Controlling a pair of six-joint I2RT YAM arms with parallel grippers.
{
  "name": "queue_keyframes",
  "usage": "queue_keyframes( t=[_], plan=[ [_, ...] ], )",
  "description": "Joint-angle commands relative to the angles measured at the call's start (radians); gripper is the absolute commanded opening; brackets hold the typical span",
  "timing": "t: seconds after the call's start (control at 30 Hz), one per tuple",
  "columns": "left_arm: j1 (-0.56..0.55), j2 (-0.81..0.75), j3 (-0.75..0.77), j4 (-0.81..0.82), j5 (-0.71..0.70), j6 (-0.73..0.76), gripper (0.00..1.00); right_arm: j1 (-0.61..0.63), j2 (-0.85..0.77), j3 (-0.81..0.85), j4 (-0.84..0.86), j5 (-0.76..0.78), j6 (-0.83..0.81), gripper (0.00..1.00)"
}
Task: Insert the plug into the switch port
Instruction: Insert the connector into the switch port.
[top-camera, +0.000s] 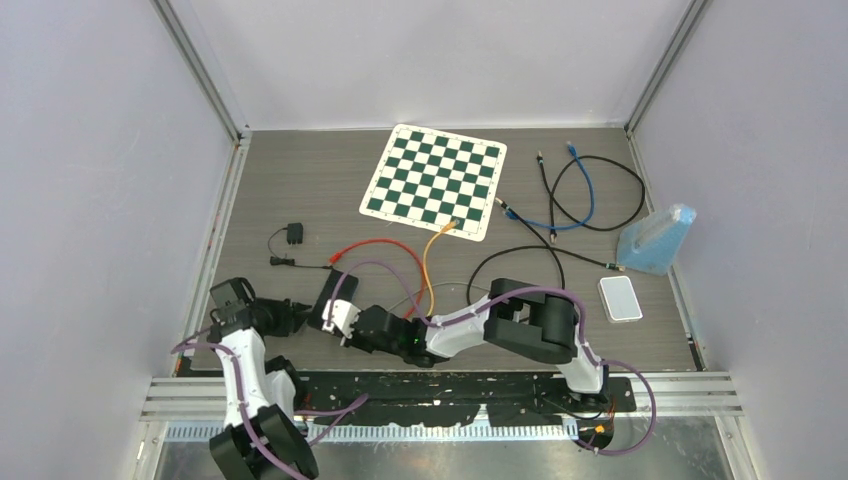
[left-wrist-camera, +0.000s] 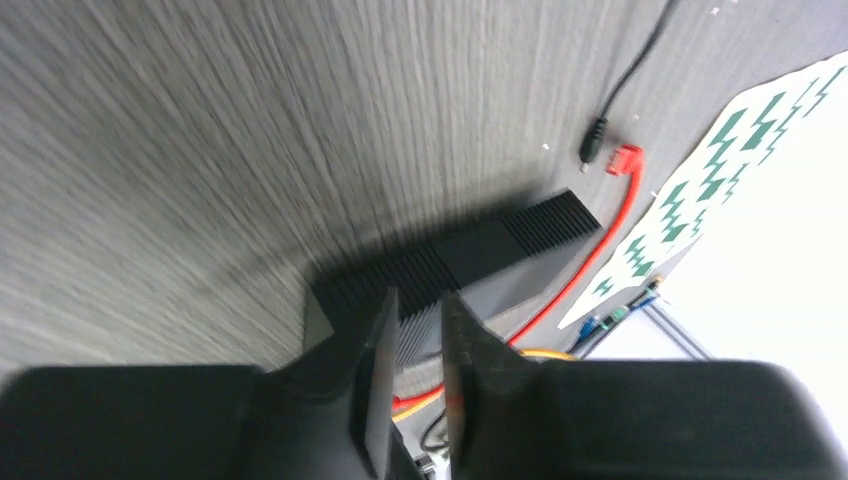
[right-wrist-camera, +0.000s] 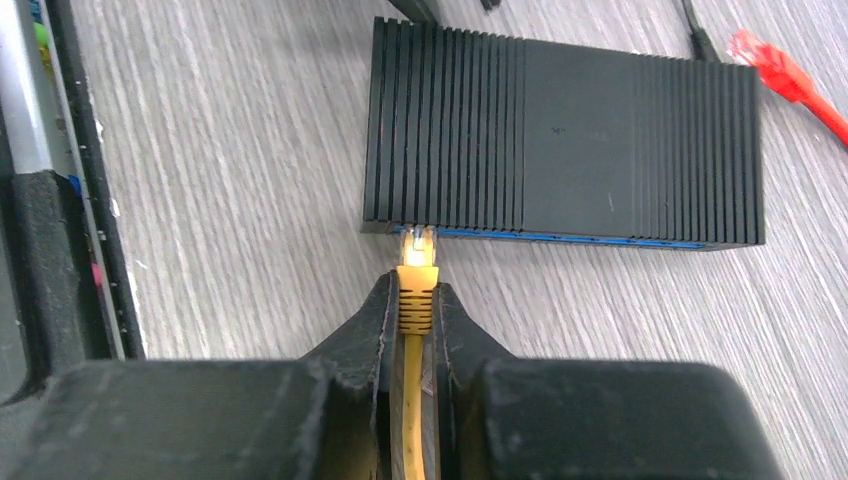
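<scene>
arms: 2 | shells: white and black | cables: purple | hands (top-camera: 338, 318): black

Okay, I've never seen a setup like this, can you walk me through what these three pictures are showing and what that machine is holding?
These are two robot arms bolted at the near edge of a grey table, each ending in a two-finger pincer. The wide picture looks down from above; the other two come from small cameras on each wrist, so you see each arm's own fingers at the bottom.

The right pincer is shut on a yellow cable just behind its plug, whose tip sits at the front edge of a black ribbed switch. The left pincer hovers by the switch's end, jaws slightly apart, holding nothing that I can see.

Also on the table: a green chessboard mat, a red cable, blue and black cables, a white device and a blue bag.
</scene>
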Motion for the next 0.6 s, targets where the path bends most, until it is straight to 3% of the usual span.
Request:
queue_keyframes(
  t=[0.0, 0.13, 0.23, 0.57],
  plan=[
    [-0.025, -0.072, 0.049, -0.181, 0.05, 0.039, 0.38, -0.04, -0.124, -0.06, 0.281, 0.025, 0.027, 0.05],
    [-0.025, -0.093, 0.043, -0.136, 0.068, 0.057, 0.62, -0.055, -0.17, -0.109, 0.307, -0.009, 0.034, 0.05],
    [-0.025, -0.099, 0.068, -0.119, 0.061, 0.114, 0.7, -0.063, -0.182, -0.117, 0.309, -0.025, 0.039, 0.05],
    [-0.034, -0.163, -0.019, 0.187, 0.269, 0.184, 0.79, -0.074, -0.198, -0.106, 0.295, -0.1, 0.087, 0.05]
  ],
)
